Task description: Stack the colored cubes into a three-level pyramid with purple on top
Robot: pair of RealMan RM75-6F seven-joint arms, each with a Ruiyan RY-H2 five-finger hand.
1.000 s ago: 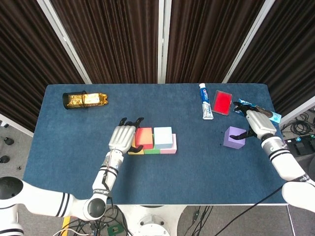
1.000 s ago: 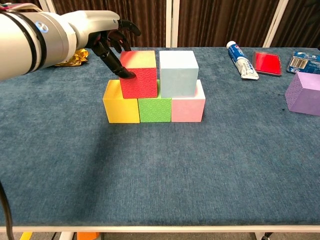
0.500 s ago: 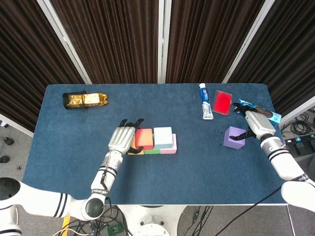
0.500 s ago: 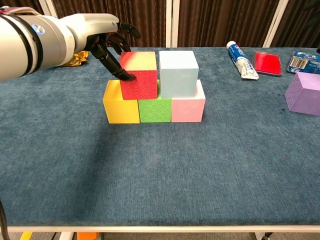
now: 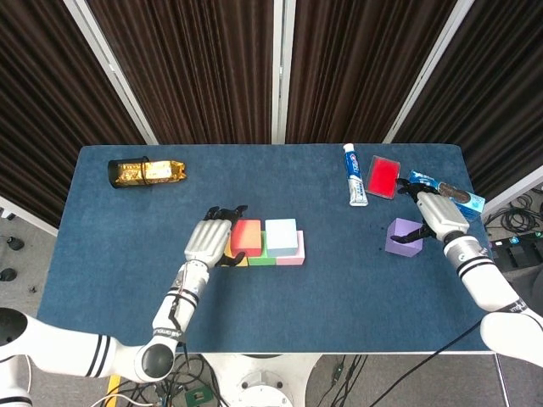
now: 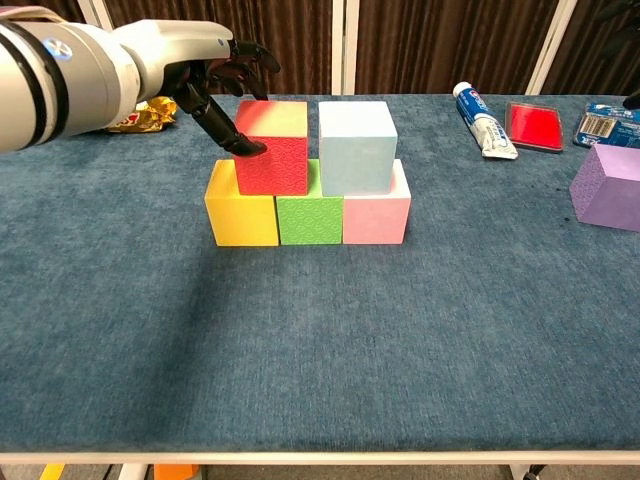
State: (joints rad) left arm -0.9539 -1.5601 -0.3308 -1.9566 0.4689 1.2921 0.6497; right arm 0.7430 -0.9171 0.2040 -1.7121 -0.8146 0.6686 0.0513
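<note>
The red cube [image 6: 272, 148] and light blue cube [image 6: 355, 148] sit on a row of yellow [image 6: 240, 215], green [image 6: 309, 220] and pink [image 6: 376, 218] cubes. My left hand [image 6: 205, 75] is at the red cube's left side. Its thumb tip touches that cube's left edge and the other fingers are spread above and behind it. In the head view the left hand [image 5: 210, 242] lies left of the red cube [image 5: 247, 237]. The purple cube [image 5: 404, 237] stands alone at the right on the cloth. My right hand [image 5: 434, 216] is above it, with its thumb clear of the cube and nothing held.
A toothpaste tube [image 5: 355, 174], a red flat case [image 5: 383, 176] and a blue packet [image 5: 462, 197] lie at the back right. A gold-wrapped item [image 5: 146, 171] lies at the back left. The blue cloth table [image 5: 339, 297] ends close behind my right hand.
The red cube has shifted slightly left on the stack. The right hand has edged closer to the purple cube.
</note>
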